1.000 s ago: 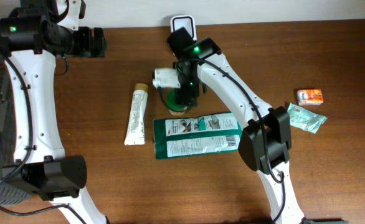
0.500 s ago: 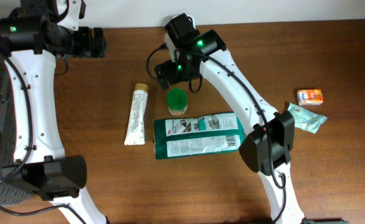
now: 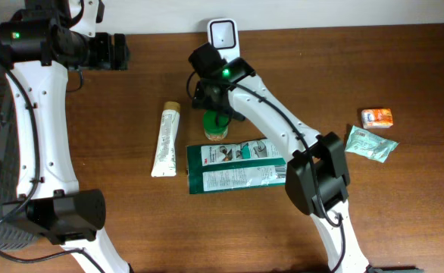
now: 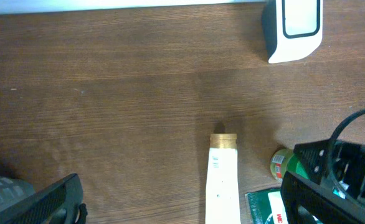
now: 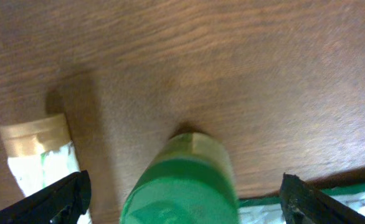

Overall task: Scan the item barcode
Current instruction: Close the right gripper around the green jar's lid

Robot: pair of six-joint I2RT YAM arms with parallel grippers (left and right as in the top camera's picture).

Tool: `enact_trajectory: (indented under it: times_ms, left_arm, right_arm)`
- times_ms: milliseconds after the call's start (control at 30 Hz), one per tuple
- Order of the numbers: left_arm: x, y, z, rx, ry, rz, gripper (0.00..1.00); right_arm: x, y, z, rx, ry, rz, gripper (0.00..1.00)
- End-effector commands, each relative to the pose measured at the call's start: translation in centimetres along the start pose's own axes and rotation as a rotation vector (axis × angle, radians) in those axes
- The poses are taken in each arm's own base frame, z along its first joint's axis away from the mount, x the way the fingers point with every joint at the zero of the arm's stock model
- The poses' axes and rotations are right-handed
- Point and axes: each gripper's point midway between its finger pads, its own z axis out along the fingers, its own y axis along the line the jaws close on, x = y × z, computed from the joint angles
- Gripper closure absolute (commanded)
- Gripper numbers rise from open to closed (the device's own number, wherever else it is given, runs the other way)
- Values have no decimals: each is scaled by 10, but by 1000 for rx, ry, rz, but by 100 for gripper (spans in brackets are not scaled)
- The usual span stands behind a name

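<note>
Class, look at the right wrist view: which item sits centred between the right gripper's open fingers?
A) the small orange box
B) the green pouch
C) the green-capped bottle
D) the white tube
C: the green-capped bottle fills the gap between the fingers of the right gripper, while the white tube lies off to one side.

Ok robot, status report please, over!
Left gripper open, parked, empty. Right gripper open over green-capped bottle, not gripping yet. Scanner just behind, path looks clear.

The right arm (image 3: 271,117) hides part of the green-capped bottle (image 3: 216,131); the scanner (image 4: 294,31) is cropped at the top edge.
</note>
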Motion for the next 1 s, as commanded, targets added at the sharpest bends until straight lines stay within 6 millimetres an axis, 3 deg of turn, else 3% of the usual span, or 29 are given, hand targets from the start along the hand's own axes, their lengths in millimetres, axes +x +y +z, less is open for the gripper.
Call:
enact_trajectory:
  times_ms: [0, 267, 467, 667, 800, 967]
  left_arm:
    - [-3, -2, -5, 8, -15, 19, 1]
    - [-3, -2, -5, 8, -15, 20, 1]
    - [-3, -2, -5, 8, -15, 20, 1]
    - [-3, -2, -5, 8, -15, 19, 1]
    - [-3, -2, -5, 8, -15, 19, 1]
    - [-3, -2, -5, 8, -15, 20, 1]
  right_arm:
    - [8, -6, 4, 40, 13, 36, 9]
    - [32, -17, 11, 83, 122, 21, 21]
    - [41, -15, 19, 72, 171, 11, 21]
    - [56, -16, 20, 51, 249, -108, 21]
    - [54, -18, 20, 44, 248, -178, 38]
    - [38, -29, 22, 45, 234, -157, 38]
